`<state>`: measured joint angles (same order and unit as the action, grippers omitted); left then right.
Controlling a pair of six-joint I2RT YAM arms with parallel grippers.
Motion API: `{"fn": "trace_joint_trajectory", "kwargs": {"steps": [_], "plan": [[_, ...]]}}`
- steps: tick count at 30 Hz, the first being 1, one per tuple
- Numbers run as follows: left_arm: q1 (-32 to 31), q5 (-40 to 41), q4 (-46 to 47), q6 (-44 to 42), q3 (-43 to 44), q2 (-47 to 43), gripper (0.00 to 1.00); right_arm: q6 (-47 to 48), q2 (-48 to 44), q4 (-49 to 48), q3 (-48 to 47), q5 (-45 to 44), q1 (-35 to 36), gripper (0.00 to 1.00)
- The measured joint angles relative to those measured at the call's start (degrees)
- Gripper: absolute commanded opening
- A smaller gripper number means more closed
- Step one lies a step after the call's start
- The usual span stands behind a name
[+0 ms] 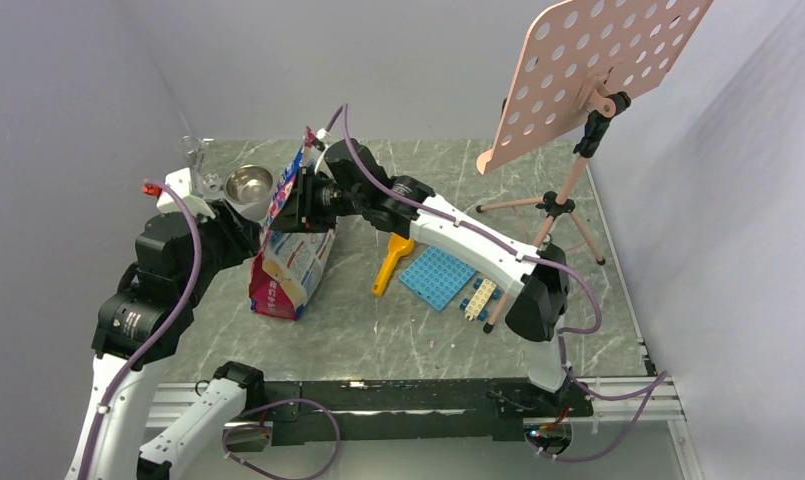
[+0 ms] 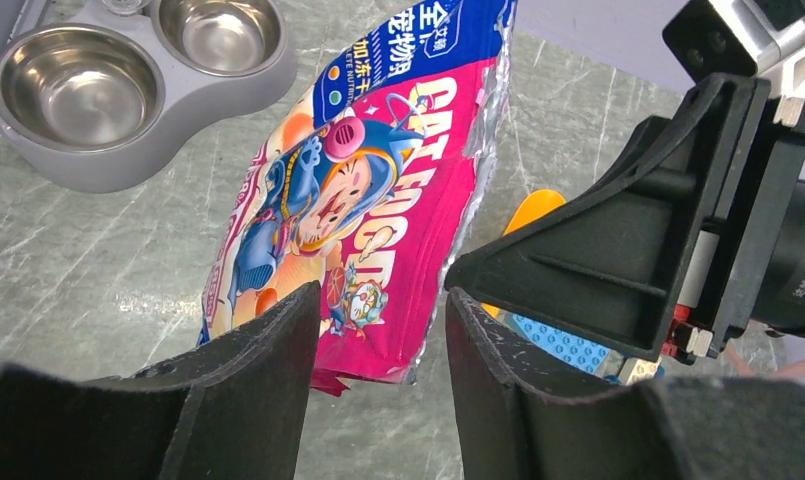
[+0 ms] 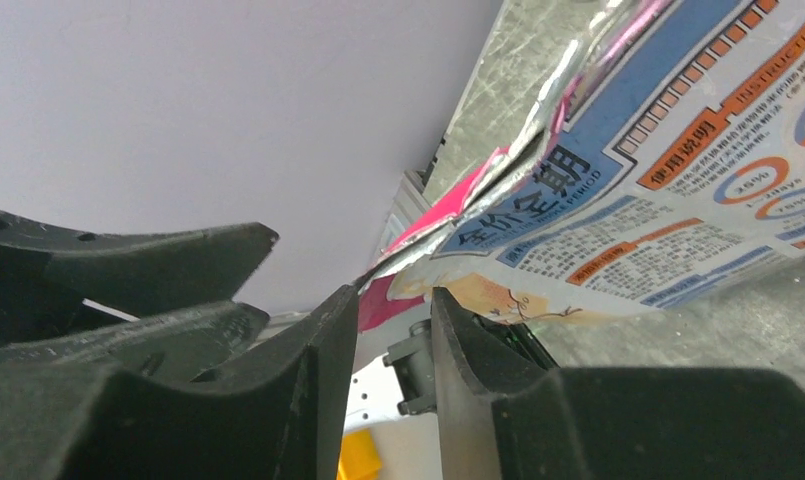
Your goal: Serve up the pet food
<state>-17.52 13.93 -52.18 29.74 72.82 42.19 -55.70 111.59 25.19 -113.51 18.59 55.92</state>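
Observation:
The pet food itself is hidden; only its glossy pink cartoon pouch (image 1: 290,258) shows, standing tilted on the table with its top edge raised. My left gripper (image 2: 381,302) is open. The pouch (image 2: 368,210) lies beyond its tips, its lower corner showing in the gap, untouched by either finger. My right gripper (image 3: 396,296) is at the pouch's upper edge (image 3: 448,255), open by a narrow gap; the foil edge sits just past its tips. From above, the right gripper (image 1: 288,205) is against the pouch's top, left of its arm.
Twin steel bowls in a grey stand (image 2: 128,160) sit at the back left, behind the pouch. A yellow scoop (image 1: 391,262), a blue studded plate (image 1: 436,277) and loose bricks (image 1: 480,298) lie to the right. A tripod with a pink perforated board (image 1: 598,70) stands at the back right.

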Motion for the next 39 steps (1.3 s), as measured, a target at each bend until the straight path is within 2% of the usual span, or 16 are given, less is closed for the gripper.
{"fn": "trace_joint_trajectory", "kwargs": {"steps": [7,11,17,23,26,29,32,39], "plan": [[0.0,-0.5,0.0,0.9,-0.6,0.0,0.61,0.6,2.7,0.2,-3.1,-0.1,0.0,0.11],[0.0,-0.6,-0.1,1.6,-0.6,1.7,0.59,1.5,3.0,1.3,-3.1,-0.5,0.1,0.0],[0.0,-0.6,-0.4,1.8,-0.9,6.5,0.56,2.9,3.7,2.7,-3.3,-0.7,0.0,0.0],[0.0,-0.5,-0.2,1.0,-2.7,7.1,0.57,3.1,4.8,2.7,-4.0,-0.2,0.0,0.0],[0.0,-0.2,0.5,0.3,-3.1,7.5,0.61,3.2,5.3,2.8,-4.7,0.0,0.0,0.0],[0.0,1.0,1.3,-0.6,-3.1,8.2,0.69,3.2,5.6,2.8,-4.8,0.1,0.0,0.0],[0.0,1.4,2.2,-0.6,-3.1,8.9,0.71,3.0,5.9,2.8,-4.8,0.3,-0.2,0.0],[0.0,2.6,2.3,0.5,-3.0,8.8,0.69,2.8,6.2,2.6,-5.0,1.5,-0.4,0.0]]}}
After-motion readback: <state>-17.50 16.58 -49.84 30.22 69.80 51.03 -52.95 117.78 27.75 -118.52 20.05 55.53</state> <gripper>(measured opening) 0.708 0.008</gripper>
